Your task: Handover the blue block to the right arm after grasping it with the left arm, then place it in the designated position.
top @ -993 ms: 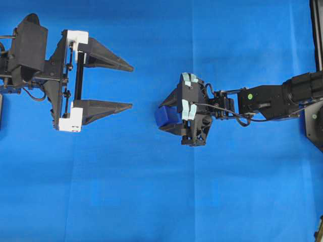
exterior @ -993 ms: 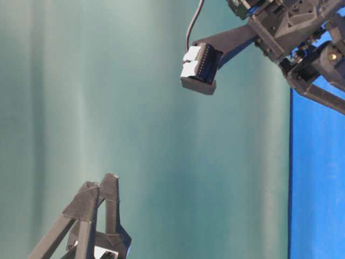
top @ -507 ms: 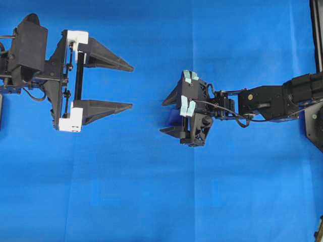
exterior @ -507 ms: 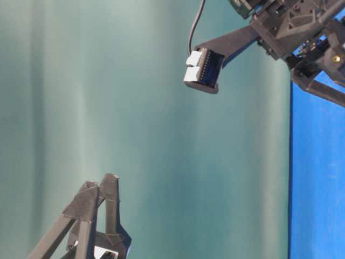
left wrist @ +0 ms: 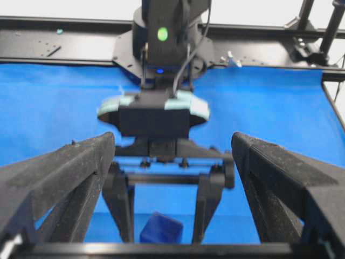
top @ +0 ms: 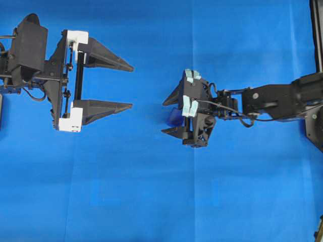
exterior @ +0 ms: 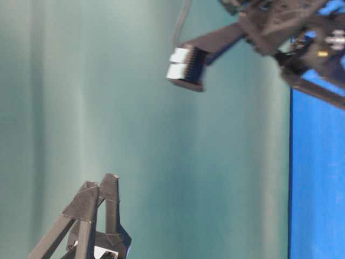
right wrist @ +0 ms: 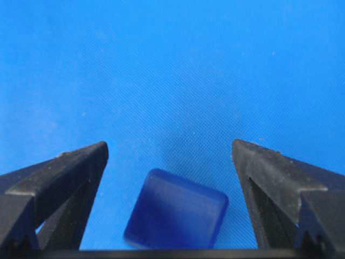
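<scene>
A: How is the right arm point(top: 275, 101) posed?

B: In the overhead view it reaches in from the right edge toward the middle, lying roughly level across the picture. Pale tape strips sit on the casing behind the right end effector point(top: 170, 116), and a thin cable loops along its wrist.

A: And its fingers?

B: Spread apart. In its own wrist view the two black fingers point(right wrist: 59, 178) stand wide on either side of the blue block point(right wrist: 177, 210), with cloth showing between each finger and the block, so neither one touches it.

A: Where does the block lie, then?

B: On the blue cloth point(top: 151, 191), between those parted fingers and turned slightly askew to them. From overhead only a dark blue corner of it point(top: 175, 117) shows, just beside the taped casing. The left wrist view shows it low in the picture point(left wrist: 161, 229), under the right end effector.

A: The other arm?

B: The left end effector point(top: 131, 86) stays on the left side, well apart from the right one. Its long fingers point(top: 103, 55) point toward the right arm and stand wide open, white brackets at their roots. It holds nothing.

A: The surface and the room?

B: The counter is covered by that bright blue cloth, with faint fold creases. The table-level view shows a teal-green backdrop point(exterior: 108, 108), a blurred part of an arm at the top right, and black struts at the bottom left. A black frame point(left wrist: 70, 46) runs behind the cloth in the left wrist view.
</scene>
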